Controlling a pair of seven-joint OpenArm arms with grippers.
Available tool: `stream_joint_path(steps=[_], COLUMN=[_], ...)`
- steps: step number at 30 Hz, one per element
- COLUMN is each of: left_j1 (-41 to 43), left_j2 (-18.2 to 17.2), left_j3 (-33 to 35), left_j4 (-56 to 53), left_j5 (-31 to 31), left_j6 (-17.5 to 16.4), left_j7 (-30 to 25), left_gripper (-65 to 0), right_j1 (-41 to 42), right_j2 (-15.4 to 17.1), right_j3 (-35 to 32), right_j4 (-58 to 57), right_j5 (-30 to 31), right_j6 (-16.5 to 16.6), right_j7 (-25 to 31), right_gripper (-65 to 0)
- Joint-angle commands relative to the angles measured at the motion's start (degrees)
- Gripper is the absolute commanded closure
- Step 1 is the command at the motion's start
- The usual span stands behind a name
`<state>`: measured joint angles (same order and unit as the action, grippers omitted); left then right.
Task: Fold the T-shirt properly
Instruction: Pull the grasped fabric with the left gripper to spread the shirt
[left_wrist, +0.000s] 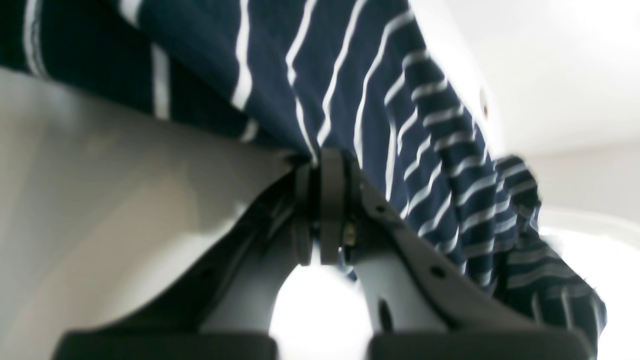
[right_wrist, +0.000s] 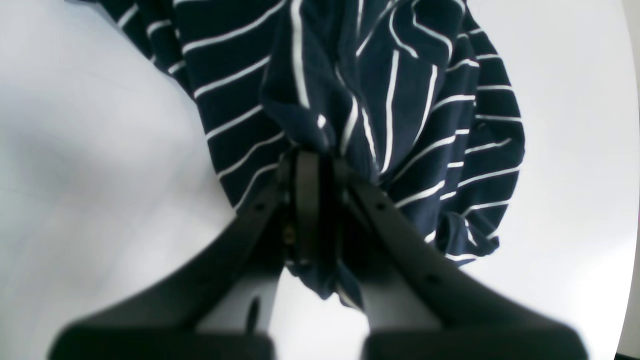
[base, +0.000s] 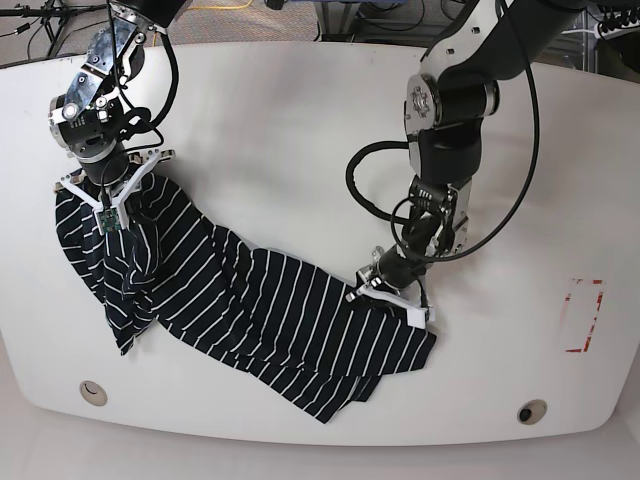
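T-shirt (base: 250, 310) lay diagonally across the surface (base: 300, 120), from base view's upper left to lower right. Right hand (base: 108, 195) sat at its upper-left end, left hand (base: 392, 297) at its lower-right end; cloth bunched beneath the right hand only.

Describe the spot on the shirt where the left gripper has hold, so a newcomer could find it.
On the white table, the striped T-shirt runs diagonally. Follow it to its lower end on the base view's right, where the left gripper is shut on the fabric edge. The other, bunched end hangs from the right gripper.
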<state>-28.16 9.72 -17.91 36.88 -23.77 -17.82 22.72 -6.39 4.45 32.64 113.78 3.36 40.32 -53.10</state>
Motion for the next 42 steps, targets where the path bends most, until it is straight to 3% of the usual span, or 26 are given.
stream_joint_path(steps=[1,5,14,19,26,29,33,36,38,42], left_j1=[3.15,7.20,16.78,21.00,21.00,19.33,17.48,16.07,14.67,12.03], left_j2=[-0.72,-1.32,-7.74,-10.90,-10.99,-9.85,-7.91,-7.03,-6.15,-4.40], left_j3=[-0.15,-0.15,-0.51,-0.51,0.20,2.66,3.80,4.07,4.59,5.21], left_j4=[9.67,21.36,41.31,47.91,48.87,46.59,43.34,41.05,39.12,34.19], left_j5=[0.43,0.43,-0.01,-0.01,-2.30,-2.91,-2.82,-3.09,-3.09,-3.09], left_j6=[1.78,1.78,1.78,1.78,1.78,1.78,2.48,6.26,8.55,9.08], left_j7=[4.14,9.94,18.73,19.79,19.79,19.79,19.79,19.79,19.79,19.52], left_gripper=[0.0,0.0,0.0,0.0,-1.3,-10.6,-34.2,-49.0,-51.5,-51.4], right_j1=[0.72,0.72,0.72,0.63,-0.42,-0.51,-0.51,-0.51,-0.42,-0.42], right_j2=[0.61,0.52,0.34,0.26,0.26,0.26,0.26,0.26,0.26,0.26], right_j3=[0.19,0.19,0.19,-0.16,-4.12,-4.47,-4.47,-4.47,-4.47,-4.29], right_j4=[0.91,0.91,0.91,0.91,1.26,1.34,1.34,1.17,1.08,1.08], right_j5=[0.73,0.73,0.73,0.73,0.56,0.56,0.56,0.64,0.64,0.64], right_j6=[-0.32,-0.32,-0.32,-0.32,-0.32,-0.32,-0.32,-0.32,-0.32,-0.32], right_j7=[1.19,1.10,0.93,0.93,0.93,0.93,0.93,0.93,0.93,0.93], right_gripper=[0.0,0.0,0.0,0.0,0.0,0.0,0.0,0.0,0.0,0.0])
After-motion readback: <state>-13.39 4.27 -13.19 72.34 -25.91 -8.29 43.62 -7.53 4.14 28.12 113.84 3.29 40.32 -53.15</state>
